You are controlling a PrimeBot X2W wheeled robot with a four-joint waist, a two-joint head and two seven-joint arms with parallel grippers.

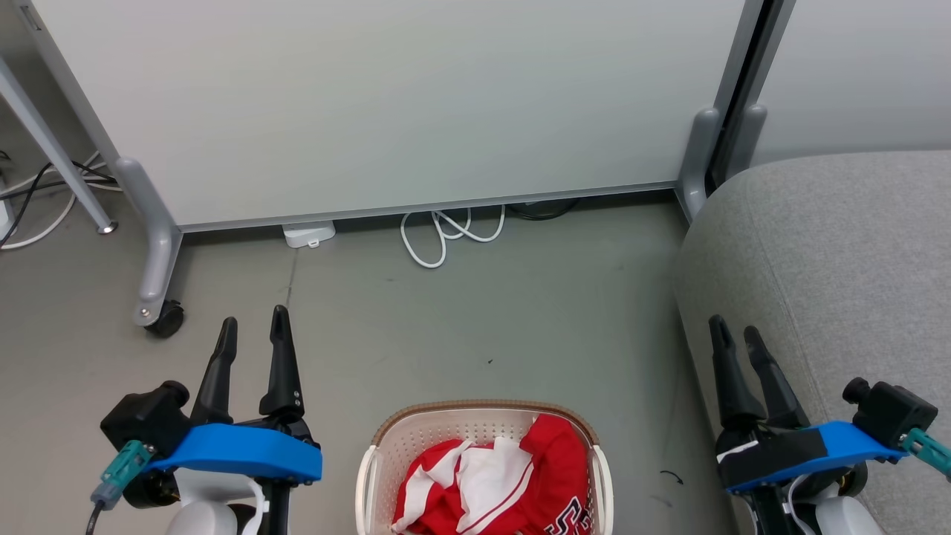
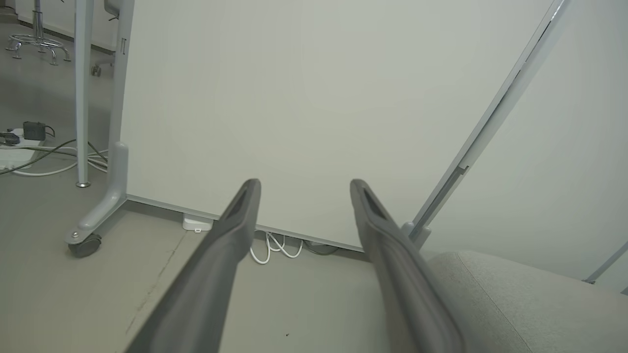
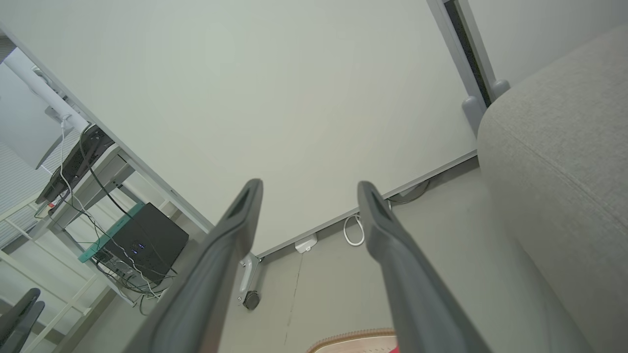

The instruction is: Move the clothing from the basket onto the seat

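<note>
Nearest the camera, the jaws of the left gripper (image 1: 254,316) and of the right gripper (image 1: 734,325) are seen parted, with a clear gap in each pair and nothing held in either. The basket (image 1: 435,438) stands on the floor (image 1: 483,319) between the two sets of jaws, behind their tips and closer to the robot's body. The clothing (image 1: 505,483) is heaped inside it in bunched red and white folds. The near part of the pile is cut off by the frame edge, so its depth cannot be told. The seat (image 1: 832,282) lies just beside and beneath the right jaws, well apart from the left ones. No garment is judged to have been moved yet. Several risks are foreseen. Because the jerseys are tangled, more than one may be lifted by a single pinch, and a loose one may be shed onto the floor between basket and seat. If fabric is snagged on the rim, the light basket may be dragged or tipped. A shallow pinch on slippery cloth may be lost in mid-carry. The right arm, being so close to the seat edge, may be brushed against the upholstery when it is swung inward.
</note>
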